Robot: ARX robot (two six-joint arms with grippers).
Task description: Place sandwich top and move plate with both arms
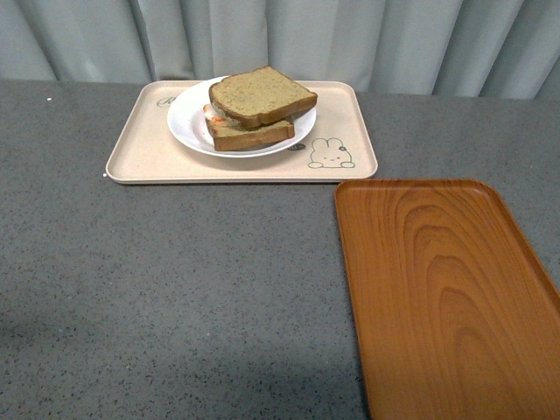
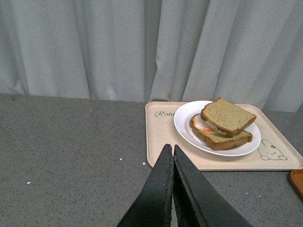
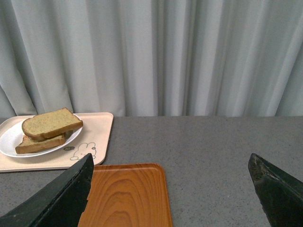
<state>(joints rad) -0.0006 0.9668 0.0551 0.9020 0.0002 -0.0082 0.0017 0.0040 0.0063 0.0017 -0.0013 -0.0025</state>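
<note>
Your inventory, operator. Plain tan wholegrain bread slice with brown crust [image 1: 261, 94]: lies tilted on top of the lower egg-bearing slice [image 1: 249, 133]. Both sit on the round white plate [image 1: 188, 127], which rests on the beige rabbit-printed tray [image 1: 140, 149] at the far edge of the grey speckled bench [image 1: 175, 289]. Rectangular wood-grain tray [image 1: 446, 297]: near right corner, just beside the beige tray. Your left hand [image 2: 172, 153]: clenched, holding nothing. Your right hand [image 3: 170, 165]: released, fingers spread wide above the wood-grain tray.
</note>
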